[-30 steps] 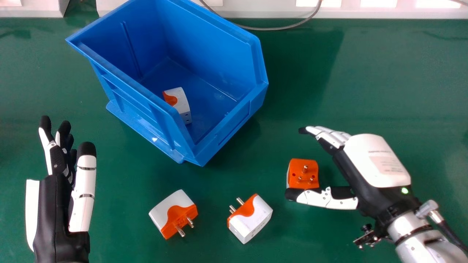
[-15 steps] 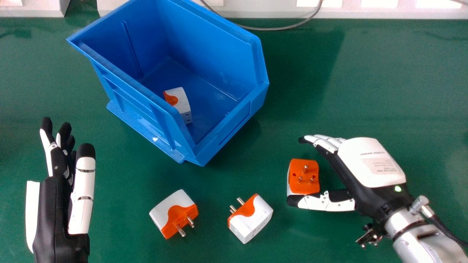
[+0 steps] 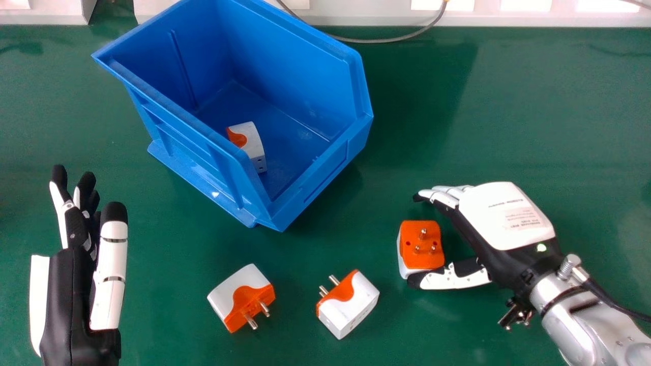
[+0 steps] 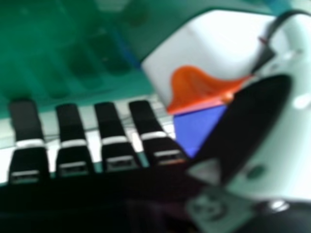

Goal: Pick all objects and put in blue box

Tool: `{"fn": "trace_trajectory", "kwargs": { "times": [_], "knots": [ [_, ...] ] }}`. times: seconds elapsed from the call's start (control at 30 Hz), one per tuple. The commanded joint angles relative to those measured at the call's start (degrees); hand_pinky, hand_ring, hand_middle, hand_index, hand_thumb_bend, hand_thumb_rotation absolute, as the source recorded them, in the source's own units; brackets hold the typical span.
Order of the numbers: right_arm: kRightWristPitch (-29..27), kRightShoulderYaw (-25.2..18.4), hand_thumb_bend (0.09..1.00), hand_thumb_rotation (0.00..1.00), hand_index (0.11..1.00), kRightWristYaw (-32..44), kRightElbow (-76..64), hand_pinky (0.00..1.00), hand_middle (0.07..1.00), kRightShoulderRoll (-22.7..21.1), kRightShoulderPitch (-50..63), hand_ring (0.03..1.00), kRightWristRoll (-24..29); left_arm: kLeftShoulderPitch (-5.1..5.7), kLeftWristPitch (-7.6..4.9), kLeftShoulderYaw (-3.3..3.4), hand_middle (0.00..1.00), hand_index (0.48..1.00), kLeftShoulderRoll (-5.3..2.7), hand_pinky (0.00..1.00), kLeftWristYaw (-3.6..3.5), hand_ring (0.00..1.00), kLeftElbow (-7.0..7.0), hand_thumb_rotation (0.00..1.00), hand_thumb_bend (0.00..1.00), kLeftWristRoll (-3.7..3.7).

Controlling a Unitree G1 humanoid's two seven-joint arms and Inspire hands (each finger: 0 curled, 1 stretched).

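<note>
- Orange-and-white adapter [image 3: 421, 246] sits on the green table [image 3: 534, 112], prongs pointing up, in the gap between the right hand's thumb and its other fingers.
- Right hand [image 3: 503, 218] is open around it, fingers stretched out straight; from where I'm standing, the thumb overlaps the adapter's near edge, but I can't tell whether they touch.
- Blue box [image 3: 292, 66] stands farther back, left of that adapter and well apart from it, with a boxed adapter [image 3: 252, 140] lying inside on its floor.
- Left-hand adapter [image 3: 241, 297] and middle adapter [image 3: 348, 305] lie on the table nearer the robot, apart from each other, their prongs facing inward.
- Left hand [image 3: 74, 284] is over at the left side, open, fingers straight.
</note>
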Motion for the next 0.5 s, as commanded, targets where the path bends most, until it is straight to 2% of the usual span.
{"fn": "trace_trajectory", "kwargs": {
  "times": [0.0,0.1,0.17,0.2,0.27,0.37,0.4,0.43,0.47],
  "knots": [
    [1.0,0.8,0.579,0.53,0.803,-0.5,1.3,0.70,0.814,-0.8,-0.7,0.788,-0.7,0.36,-0.95,0.30,0.99,0.996,0.18,1.00,0.59,1.00,-1.68,0.88,0.43,0.32],
    [1.2,2.1,0.574,0.47,0.769,-2.8,2.6,0.65,0.773,-0.8,-1.5,0.745,-2.1,0.31,-0.69,0.26,0.99,0.997,0.23,1.00,0.27,1.00,-1.93,0.88,0.42,-0.45],
    [1.0,2.9,0.572,0.33,0.694,-5.7,4.0,0.59,0.686,-0.6,-2.1,0.661,-3.0,0.34,-0.61,0.24,0.99,0.994,0.22,1.00,0.40,1.00,-2.16,0.88,0.42,-0.34],
    [1.0,3.2,0.548,0.27,0.620,-6.7,4.5,0.53,0.627,-0.4,-2.3,0.601,-3.2,0.39,-0.50,0.22,0.99,0.993,0.21,1.00,0.38,1.00,-2.32,0.88,0.42,-0.44],
    [0.6,3.8,0.529,0.09,0.541,-9.2,5.5,0.41,0.498,-0.2,-2.7,0.460,-3.2,0.36,-0.42,0.22,0.99,0.988,0.07,1.00,0.63,1.00,-2.56,0.88,0.41,-0.28],
    [1.3,5.0,0.519,0.02,0.501,-11.0,6.3,0.28,0.425,-0.1,-3.3,0.314,-3.7,0.18,-0.51,0.20,0.99,0.989,0.23,1.00,0.48,1.00,-2.52,0.88,0.39,-0.58],
    [1.6,5.3,0.519,0.01,0.492,-11.0,6.4,0.26,0.429,-0.1,-3.4,0.273,-3.7,0.09,-0.47,0.16,0.99,0.990,0.27,1.00,0.27,1.00,-2.49,0.88,0.37,-0.95],
    [2.3,5.2,0.519,0.01,0.488,-9.6,5.7,0.23,0.433,0.0,-3.2,0.246,-3.1,-0.02,-0.62,0.19,1.00,0.993,0.42,1.00,0.12,1.00,-2.32,0.87,0.37,-0.98],
    [2.8,5.2,0.512,0.06,0.480,-8.7,5.2,0.19,0.352,0.0,-3.1,0.207,-2.7,-0.06,-0.57,0.18,1.00,0.995,0.51,1.00,0.02,1.00,-2.35,0.87,0.36,-0.94]
  ]
}}
